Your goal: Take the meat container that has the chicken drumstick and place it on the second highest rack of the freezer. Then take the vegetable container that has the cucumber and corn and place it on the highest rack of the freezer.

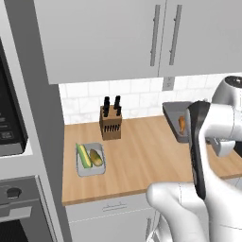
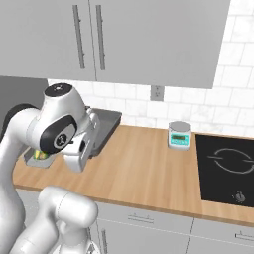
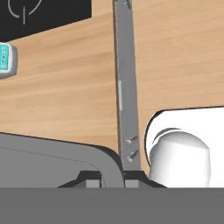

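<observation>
Gripping the meat container (image 3: 57, 151) rim, hand (image 3: 108, 180) closed

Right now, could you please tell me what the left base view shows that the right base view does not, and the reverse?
Left base view alone: the knife block and the built-in oven. Right base view alone: the kitchen scale and the black cooktop. Both share the vegetable container with cucumber and corn, the dark meat container, the wooden counter and the wall cabinets.

Both base views look down over the shared wooden counter (image 1: 142, 151) from opposite sides; the hand view hangs close above it.
</observation>
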